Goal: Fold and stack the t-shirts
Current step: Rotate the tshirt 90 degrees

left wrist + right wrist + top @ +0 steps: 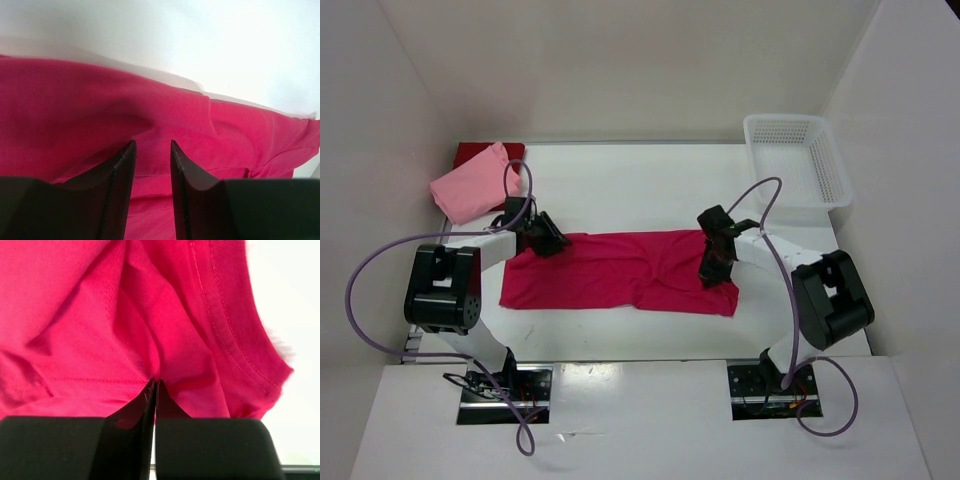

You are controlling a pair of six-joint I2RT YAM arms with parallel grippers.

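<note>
Right wrist view: the right gripper (154, 386) pinches a fold of the magenta t-shirt (75, 330); jaws closed. Left gripper (153, 145), at frame bottom, sits over that shirt; jaws narrowly apart.

White table (620, 175), plain white walls (620, 60)

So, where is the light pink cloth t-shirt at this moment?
In the top view, the light pink cloth t-shirt lies folded at the far left corner of the white table, partly covering the dark red cloth t-shirt, behind the left pincer.
</note>
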